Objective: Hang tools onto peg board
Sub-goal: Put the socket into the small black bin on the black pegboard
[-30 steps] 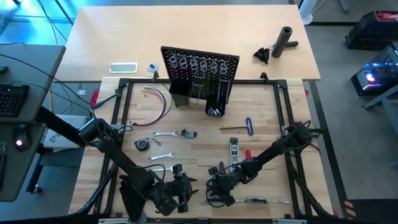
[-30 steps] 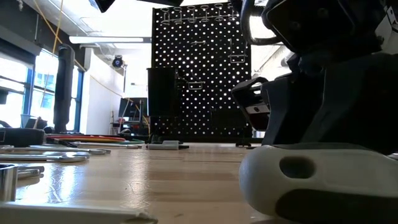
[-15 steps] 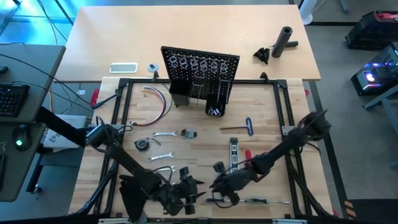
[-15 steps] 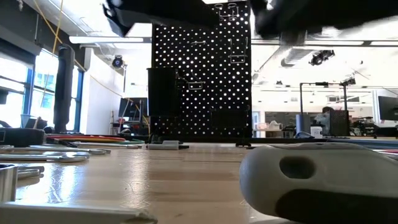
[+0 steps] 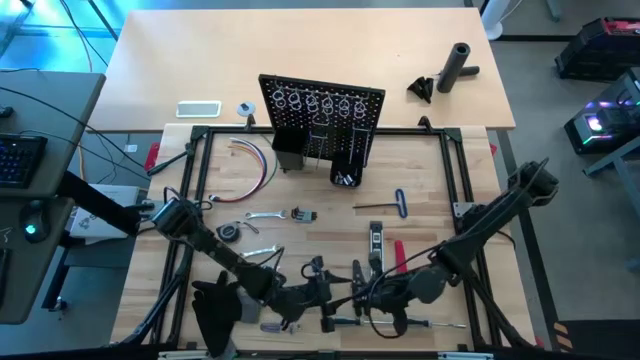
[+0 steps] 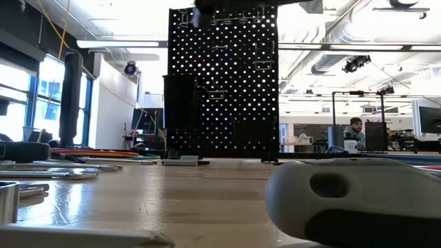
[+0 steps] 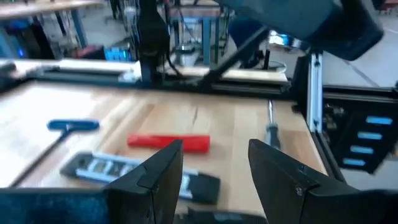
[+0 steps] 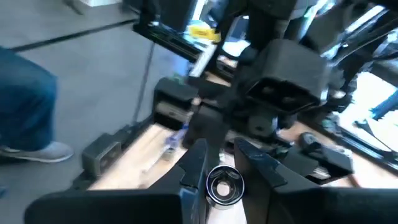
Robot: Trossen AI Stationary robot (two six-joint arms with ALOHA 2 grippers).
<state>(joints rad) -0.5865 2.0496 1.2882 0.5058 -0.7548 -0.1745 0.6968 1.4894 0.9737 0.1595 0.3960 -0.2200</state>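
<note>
The black peg board (image 5: 322, 120) (image 6: 224, 83) stands upright at the far middle of the table, with silver rings along its top. Tools lie on the wood: two silver wrenches (image 5: 262, 215), a round tape measure (image 5: 228, 232), a black-silver level (image 5: 375, 242) (image 7: 124, 171), a blue T-handled tool (image 5: 400, 203) (image 7: 73, 125), a red-handled tool (image 7: 168, 142) and a screwdriver (image 5: 430, 323). Near the front edge my two grippers face each other closely. My left gripper (image 5: 322, 290) (image 7: 214, 168) is open and holds nothing. My right gripper (image 5: 362, 295) (image 8: 219, 149) is shut on a small tool with a round silver end (image 8: 224, 185). My right gripper pinches the small tool between its two fingers; only the tool's round silver end (image 8: 224, 196) shows, facing the wrist camera. The fingers (image 8: 194, 163) reach nearly level toward the table's left. The tool is up in the air, clear of the table; its other parts are hidden by the fingers.
A bundle of coloured wires (image 5: 255, 160) lies left of the peg board. A black cylinder (image 5: 458, 65) stands at the far right. Black frame rails (image 5: 200, 180) border the wooden area. A pale tool handle (image 6: 351, 200) lies close to the low camera. A person (image 6: 355, 131) sits in the room behind.
My right gripper has risen from the table, out of the low view's foreground to its top edge, staying shut. My left gripper has moved toward the table's right, toward the right gripper, and tipped up nearer to level, still open.
</note>
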